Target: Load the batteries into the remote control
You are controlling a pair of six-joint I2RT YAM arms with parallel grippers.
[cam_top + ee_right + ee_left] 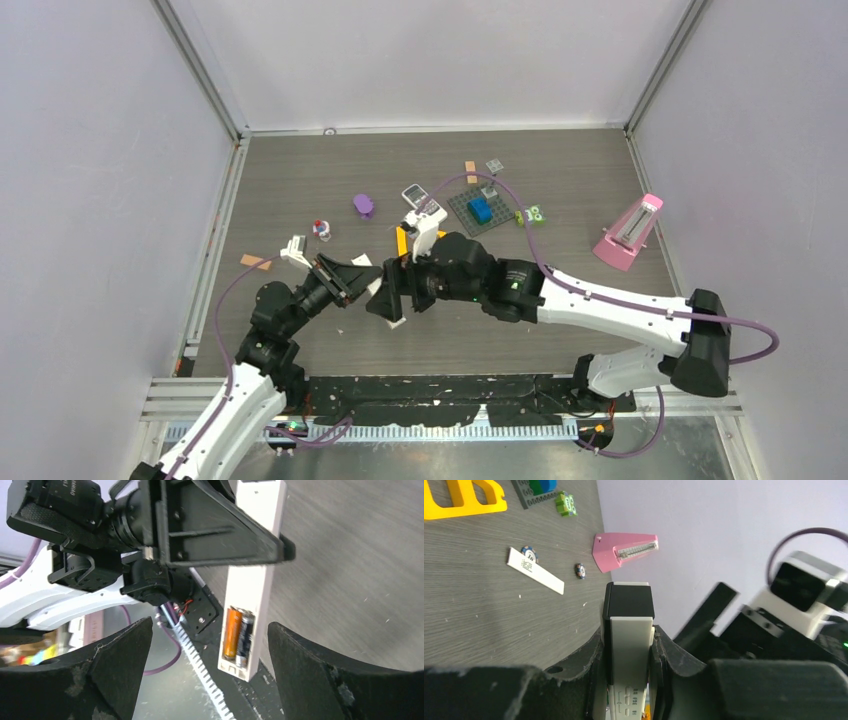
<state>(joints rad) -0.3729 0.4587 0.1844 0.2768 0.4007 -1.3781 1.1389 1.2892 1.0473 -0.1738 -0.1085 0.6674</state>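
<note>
Right gripper (210,640): jaws spread wide, grasping nothing; matte black fingers flank remote control (247,587), not touching it.
Remote: slim white plastic bar, compartment uncovered at its 6 o'clock end. Two batteries (239,635) seated side by side, one glossy orange, one dark.
Beyond: left gripper (628,645) clenched on remote's middle.
Grey woodgrain table (300,180) behind.

Left hand (628,641) clamped on the white remote control (629,605).
Its black end sticks out past the fingertips, over the grey table (479,620). Beyond the hand lies a pink wedge (624,552); left of that, a white printed strip (535,571) and a yellow piece (466,502). The other arm (774,680) crowds the hand's right.
</note>
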